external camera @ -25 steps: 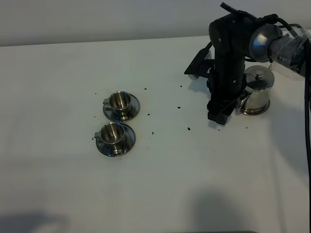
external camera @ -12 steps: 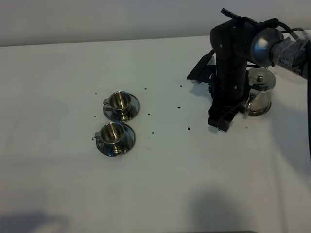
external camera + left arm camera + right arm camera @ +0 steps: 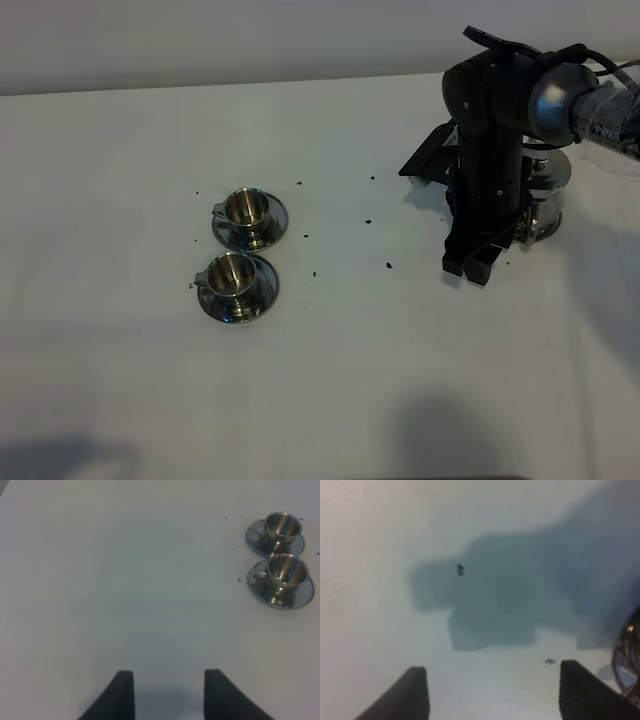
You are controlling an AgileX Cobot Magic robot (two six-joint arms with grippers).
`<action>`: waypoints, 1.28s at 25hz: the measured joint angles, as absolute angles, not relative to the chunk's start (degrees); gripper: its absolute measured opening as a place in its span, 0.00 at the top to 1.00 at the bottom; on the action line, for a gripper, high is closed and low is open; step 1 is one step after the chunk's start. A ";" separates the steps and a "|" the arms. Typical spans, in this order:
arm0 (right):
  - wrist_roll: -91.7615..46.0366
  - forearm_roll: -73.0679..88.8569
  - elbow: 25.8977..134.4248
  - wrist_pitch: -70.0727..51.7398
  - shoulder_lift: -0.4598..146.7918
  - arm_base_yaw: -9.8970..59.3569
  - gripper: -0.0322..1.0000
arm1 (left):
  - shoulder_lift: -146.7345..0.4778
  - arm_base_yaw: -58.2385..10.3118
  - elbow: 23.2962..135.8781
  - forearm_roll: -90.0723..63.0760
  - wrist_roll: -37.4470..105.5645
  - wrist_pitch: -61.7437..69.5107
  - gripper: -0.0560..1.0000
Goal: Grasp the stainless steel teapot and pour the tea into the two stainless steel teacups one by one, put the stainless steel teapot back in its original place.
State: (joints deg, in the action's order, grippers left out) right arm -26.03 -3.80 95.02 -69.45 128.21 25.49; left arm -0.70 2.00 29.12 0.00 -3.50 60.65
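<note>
Squat shiny stainless steel teapot [image 3: 549,205]: stands at the right of the white table [image 3: 120,380], partly hidden behind the black right arm.
Right gripper [image 3: 474,268]: just beside the pot, jaws wide apart, empty. Left gripper [image 3: 169,695]: jaws parted, empty. Rear small steel teacup [image 3: 246,208] and front small steel teacup [image 3: 232,275]: on round saucers, close together, well apart from the pot.

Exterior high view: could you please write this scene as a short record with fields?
Teapot: shiny steel teapot with knobbed lid, right side, partly hidden behind right arm
Cups: two small steel cups on saucers, far cup, near cup, close together, left of centre
Right gripper: open, empty, beside teapot
Left gripper: open, empty
Table: white, scattered dark specks
</note>
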 joint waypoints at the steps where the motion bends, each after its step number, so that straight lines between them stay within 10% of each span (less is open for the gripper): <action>1: -25.66 -3.93 95.02 -69.45 128.21 25.49 0.45 | -0.70 2.00 29.12 0.00 -3.50 60.65 0.60; 32: -19.72 -8.84 87.32 -69.61 122.31 25.49 0.45 | -0.70 2.00 29.12 0.00 -3.56 60.65 0.60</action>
